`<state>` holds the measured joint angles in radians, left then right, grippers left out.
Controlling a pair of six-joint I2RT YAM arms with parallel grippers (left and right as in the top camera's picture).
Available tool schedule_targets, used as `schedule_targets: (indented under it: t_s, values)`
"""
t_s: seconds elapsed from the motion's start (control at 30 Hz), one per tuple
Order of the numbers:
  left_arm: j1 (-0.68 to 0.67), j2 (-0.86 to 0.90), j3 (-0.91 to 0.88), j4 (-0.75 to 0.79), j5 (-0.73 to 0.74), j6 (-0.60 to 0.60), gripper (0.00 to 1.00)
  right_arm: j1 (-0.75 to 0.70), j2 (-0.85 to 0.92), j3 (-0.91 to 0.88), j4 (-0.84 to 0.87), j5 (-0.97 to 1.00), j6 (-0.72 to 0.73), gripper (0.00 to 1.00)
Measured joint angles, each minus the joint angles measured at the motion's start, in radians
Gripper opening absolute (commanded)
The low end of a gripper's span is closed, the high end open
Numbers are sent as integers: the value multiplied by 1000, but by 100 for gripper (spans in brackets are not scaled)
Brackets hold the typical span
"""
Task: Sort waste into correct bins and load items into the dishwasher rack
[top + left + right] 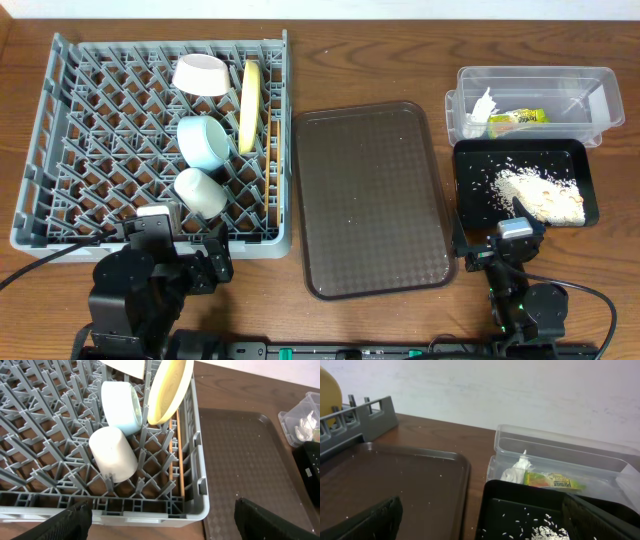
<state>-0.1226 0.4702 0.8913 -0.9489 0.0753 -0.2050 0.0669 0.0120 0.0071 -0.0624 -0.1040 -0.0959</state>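
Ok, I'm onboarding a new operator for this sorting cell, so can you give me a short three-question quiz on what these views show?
1. True or false: the yellow plate stands on edge in the dishwasher rack.
2. Where does the snack wrapper lie? A) on the brown serving tray B) in the clear tub C) in the dishwasher rack
3. What holds the pile of rice scraps?

Key: 1 true. 2 B. 3 the black tray.
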Motion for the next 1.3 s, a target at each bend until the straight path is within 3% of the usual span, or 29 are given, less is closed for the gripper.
schedule_targets:
  t_s: [0.63,0.87,1.1,1.3]
  values:
    - [0,-11,0,-2,0,0,92,0,0,0,0,0,0,99]
    - [35,-141,-82,33,-37,14,92,0,0,0,0,0,0,99]
    - [67,-364,-430,307,-55,22,92,0,0,0,0,0,0,99]
    - [69,-455,-704,700,-56,23,92,0,0,0,0,0,0,99]
